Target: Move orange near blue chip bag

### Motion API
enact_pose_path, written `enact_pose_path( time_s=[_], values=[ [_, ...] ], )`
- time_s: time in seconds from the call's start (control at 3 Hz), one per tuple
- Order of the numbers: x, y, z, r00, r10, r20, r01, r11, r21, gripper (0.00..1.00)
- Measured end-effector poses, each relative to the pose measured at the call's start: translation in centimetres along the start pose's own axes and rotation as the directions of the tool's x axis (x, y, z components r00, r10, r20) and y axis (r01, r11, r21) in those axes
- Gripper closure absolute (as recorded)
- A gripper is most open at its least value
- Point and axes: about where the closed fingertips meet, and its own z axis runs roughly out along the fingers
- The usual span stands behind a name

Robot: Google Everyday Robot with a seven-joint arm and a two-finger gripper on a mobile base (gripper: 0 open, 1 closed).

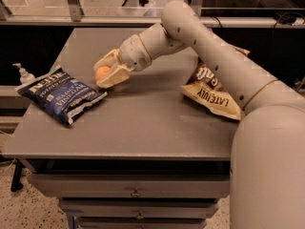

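Note:
The orange (102, 73) is small and round and sits between the cream fingers of my gripper (106, 75), low over the grey table (143, 128). The gripper is opening around it. The blue chip bag (61, 94) lies flat at the table's left edge, dark navy with white lettering. The gripper and orange are just to the right of the bag's upper right corner, a short gap apart from it.
A brown-and-tan chip bag (212, 92) lies on the right of the table, partly under my arm (209, 46). A pump bottle (23, 74) stands beyond the table's left edge. Drawers (136, 192) are below the tabletop.

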Motion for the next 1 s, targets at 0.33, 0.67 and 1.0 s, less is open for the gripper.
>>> enact_pose_path(
  time_s=[0.33, 0.67, 1.0],
  values=[
    [-0.01, 0.11, 0.08, 1.0, -0.013, -0.001, 0.013, 0.9997, -0.021, 0.13],
    [-0.01, 0.23, 0.12, 1.0, -0.019, -0.001, 0.019, 0.9993, -0.033, 0.0],
    [0.16, 0.08, -0.45, 1.0, -0.016, -0.002, 0.016, 0.9997, -0.02, 0.0]
  ],
)
